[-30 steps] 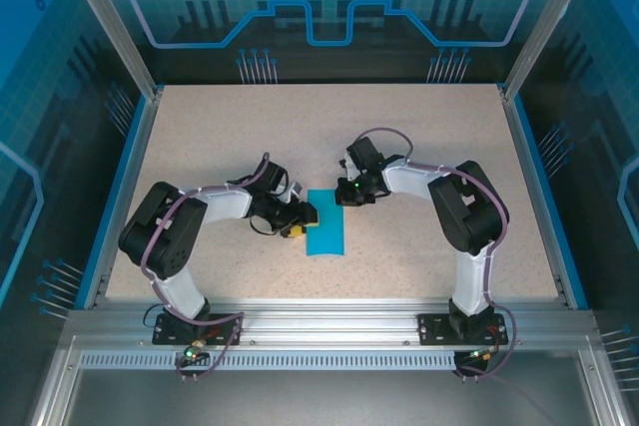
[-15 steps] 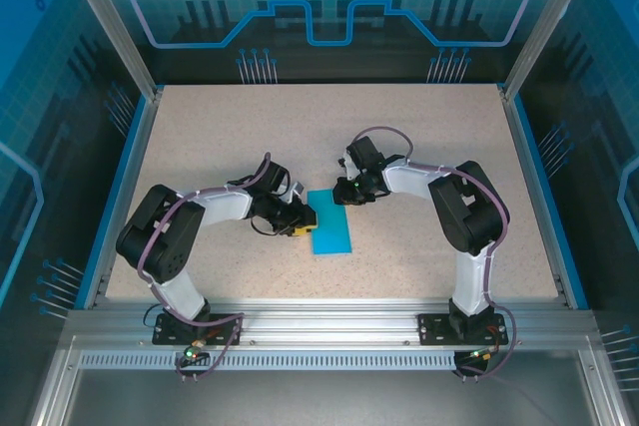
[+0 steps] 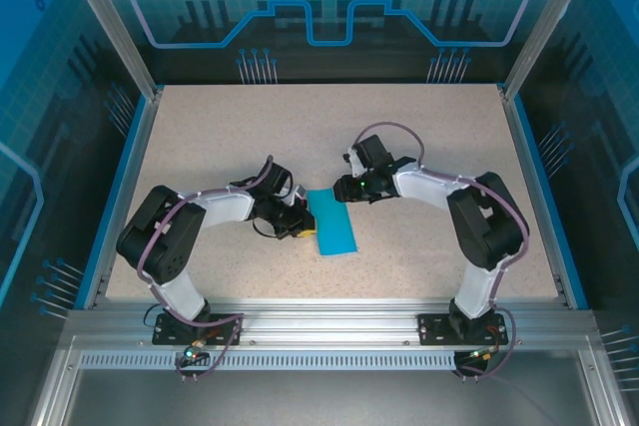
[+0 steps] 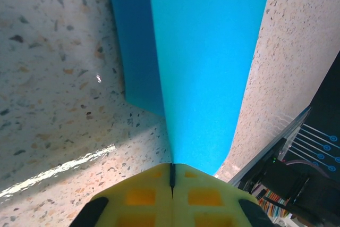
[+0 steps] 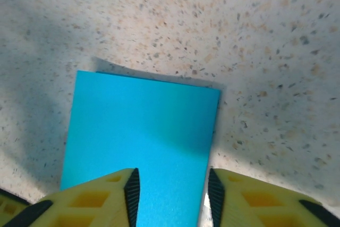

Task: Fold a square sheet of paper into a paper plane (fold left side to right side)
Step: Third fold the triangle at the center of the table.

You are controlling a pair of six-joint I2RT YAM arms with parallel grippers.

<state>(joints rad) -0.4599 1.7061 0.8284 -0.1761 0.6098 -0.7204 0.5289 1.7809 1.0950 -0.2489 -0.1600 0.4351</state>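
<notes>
1. At the centre of the top view, we count one sheet of paper (image 3: pixel 334 224). It is teal-blue, folded to a narrow strip, and lies on the speckled table (image 3: pixel 220 137).
2. We count two grippers, one at each side of the strip.
3. We see the left gripper (image 3: pixel 304 232) at the strip's lower left edge. In its wrist view its yellow fingers (image 4: pixel 143 198) are pressed together, pinching the upper paper layer that runs into their seam.
4. We see the right gripper (image 3: pixel 340 190) at the strip's upper end. Its fingers (image 5: pixel 95 200) stand partly apart and grasp nothing, with paper showing under the gap. Whether they touch it we cannot tell.
</notes>
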